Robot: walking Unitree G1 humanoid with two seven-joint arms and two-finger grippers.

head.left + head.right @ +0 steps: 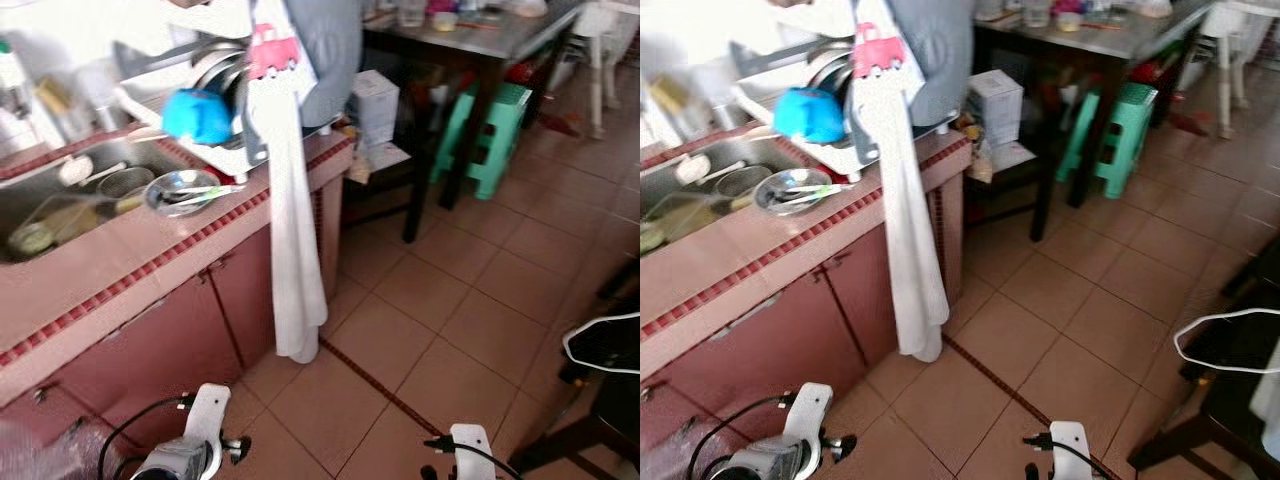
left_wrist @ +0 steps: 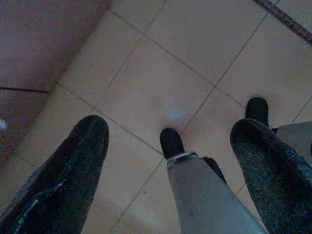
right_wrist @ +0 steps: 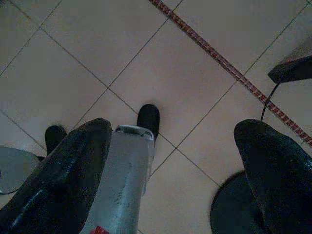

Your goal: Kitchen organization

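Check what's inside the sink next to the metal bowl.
In the sink lie a spoon, a small round strainer and a greenish item. The counter's front edge hides the rest.

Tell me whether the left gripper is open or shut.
Open. In the left wrist view, the left gripper has its two black fingers spread wide apart, with floor tiles and a person's leg between them and nothing held.

One person (image 1: 320, 50) is standing at the counter, with one long white cloth (image 1: 295, 250) hanging down in front. One sink (image 1: 60, 190) is sitting in one tiled counter (image 1: 150, 250), and one metal bowl (image 1: 180, 190) is resting on its edge. One blue item (image 1: 198, 115) is lying by one dish rack (image 1: 200, 75). One dark table (image 1: 480, 45) is standing behind, with one green stool (image 1: 495, 130) showing beneath it. Two grippers are hanging low, the left (image 2: 168, 141) and the right (image 3: 173, 141).
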